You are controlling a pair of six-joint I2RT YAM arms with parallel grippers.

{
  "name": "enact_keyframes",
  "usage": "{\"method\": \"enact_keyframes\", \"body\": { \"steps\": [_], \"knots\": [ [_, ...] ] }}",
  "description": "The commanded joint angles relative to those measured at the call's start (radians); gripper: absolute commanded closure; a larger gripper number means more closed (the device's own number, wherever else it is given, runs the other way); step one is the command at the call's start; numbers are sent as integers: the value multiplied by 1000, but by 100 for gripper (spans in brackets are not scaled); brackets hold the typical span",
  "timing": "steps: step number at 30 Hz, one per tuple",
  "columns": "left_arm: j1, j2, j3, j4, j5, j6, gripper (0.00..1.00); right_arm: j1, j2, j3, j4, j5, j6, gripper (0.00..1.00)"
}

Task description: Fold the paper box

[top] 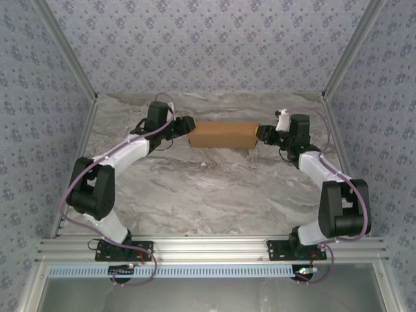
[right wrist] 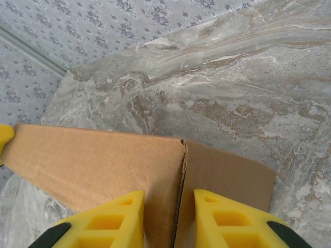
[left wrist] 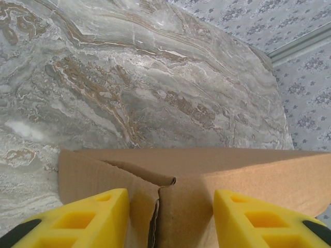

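Marble-patterned table (top: 195, 188), floral-papered walls (top: 208, 45). Box (top: 223, 134) lies far centre. Left gripper (left wrist: 170, 199) stands wide apart astride its left end. Right gripper (right wrist: 169, 199) is narrower, astride its right end. Whether either grips, I cannot tell.

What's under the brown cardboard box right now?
Grey marble-pattern tabletop shows on every side of the brown cardboard box. The patch directly beneath is covered, so anything there can't be seen.
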Motion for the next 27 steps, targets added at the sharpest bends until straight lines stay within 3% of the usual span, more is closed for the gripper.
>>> {"method": "enact_keyframes", "body": {
  "steps": [1,15,27],
  "knots": [
    [-54,-31,-72,13,59,2,52,49,-49,-53,-45,-33,-62,72],
    [-108,-66,-257,105,26,-55,48,126,-121,-177,-77,87,-95,71],
    [-108,41,-261,94,-32,-37,47,140,24,-198,-85,175,-63,71]
  ]
}}
